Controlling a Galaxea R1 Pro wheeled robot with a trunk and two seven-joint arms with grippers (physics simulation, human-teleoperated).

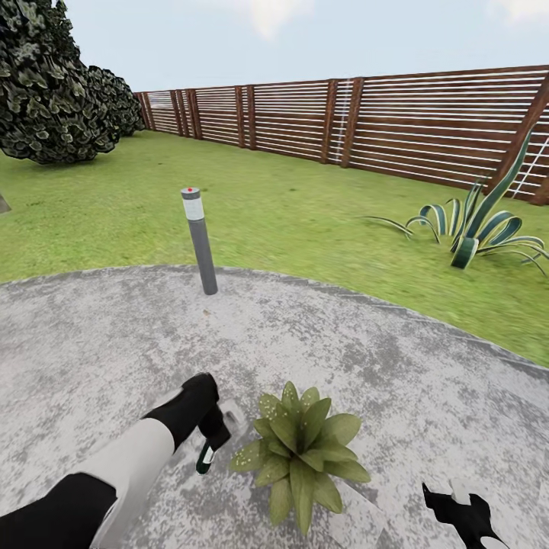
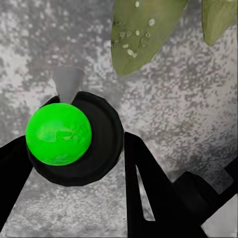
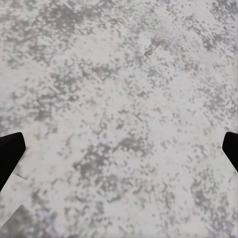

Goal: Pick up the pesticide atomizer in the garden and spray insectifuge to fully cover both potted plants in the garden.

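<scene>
Left gripper (image 1: 204, 450) pinched the small dark pesticide atomizer (image 2: 74, 141) beside a green-leaved potted plant (image 1: 301, 454).
Whitish insectifuge specks (image 2: 131, 42) dotted one leaf; right gripper (image 1: 465, 515) fingers were spread above the grey stone patio (image 1: 427, 381).

A round patio (image 1: 427, 381) of mottled grey stone carries everything here, its curved edge meeting the grass (image 1: 290, 206) beyond. A low potted plant (image 1: 301, 450) with pointed green leaves stands on the stone close to the near side, though its pot is hidden under the foliage. A tall grey post (image 1: 200, 240) rises right at the far rim, apparently just inside the stone.
</scene>
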